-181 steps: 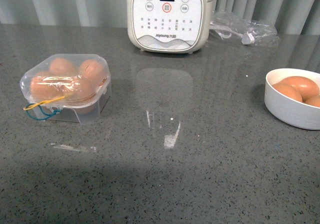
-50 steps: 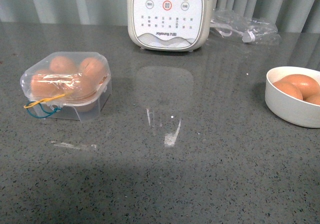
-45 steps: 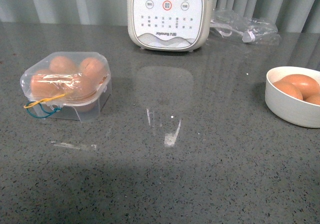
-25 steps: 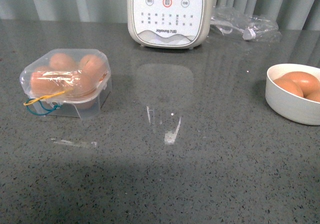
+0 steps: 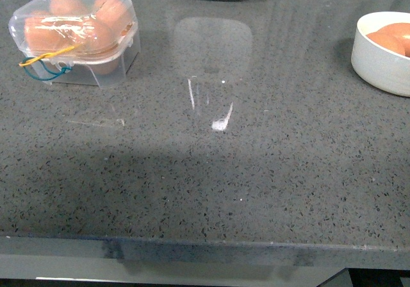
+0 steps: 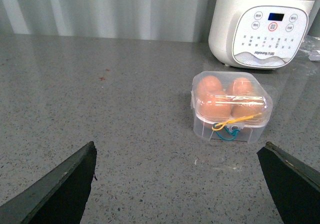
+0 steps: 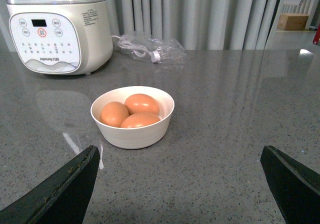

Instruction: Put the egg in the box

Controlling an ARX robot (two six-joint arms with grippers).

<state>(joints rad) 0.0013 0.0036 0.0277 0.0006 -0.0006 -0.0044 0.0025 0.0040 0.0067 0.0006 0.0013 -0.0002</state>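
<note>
**On the grey counter: box shut and full, spare eggs in bowl**

On the far left of the countertop sits the box, lid down, four eggs showing through the clear plastic, yellow/teal elastic loops hanging at its near side. Far right: white bowl w/ three eggs; the nearest candidate egg lies on the bowl's near side. Box and bowl well apart, bare counter btwn.

Left gripper: jaws spread wide, nothing btwn them, aimed at the box, which lies ahead and slightly toward one finger. Right gripper: also spread wide, empty, bowl ahead and off-centre toward one finger. So right arm nearer the eggs, left arm nearer the box. Eggs in bowl lie on their sides, long axes roughly level, not parallel to each other.

Judgement: all four cups look filled, so the task reads done or nearly so.

Hard to make out: neither arm in front view; bowl cut by that frame's edge; Joyoung cooker only a sliver there. Lid latch state unclear. Only fingertips visible in wrist views.
</note>
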